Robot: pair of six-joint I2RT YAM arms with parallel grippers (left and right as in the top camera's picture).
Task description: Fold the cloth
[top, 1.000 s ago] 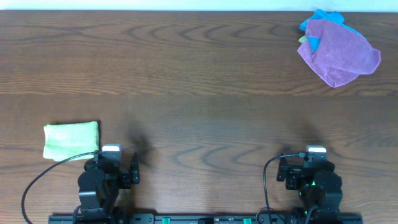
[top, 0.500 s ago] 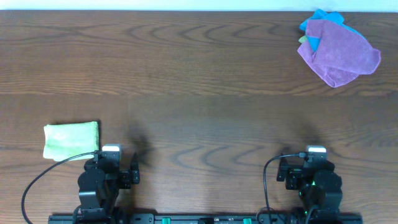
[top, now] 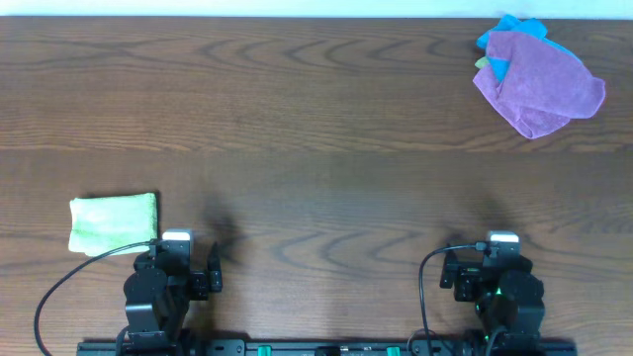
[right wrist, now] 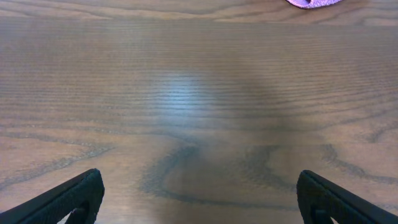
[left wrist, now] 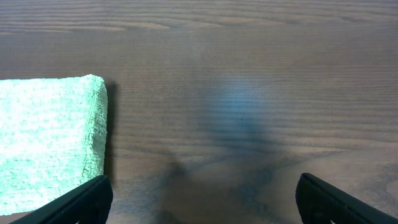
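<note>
Folded green cloth (front left)

I see a pale green cloth, a purple cloth and a blue cloth. My table is dark brown, wavy-grained.

- You're looking at a dark wood-grain surface.
- A folded green cloth lies flat by its near left corner.
- A blue cloth peeks from under the purple cloth at the far right corner.
</note>
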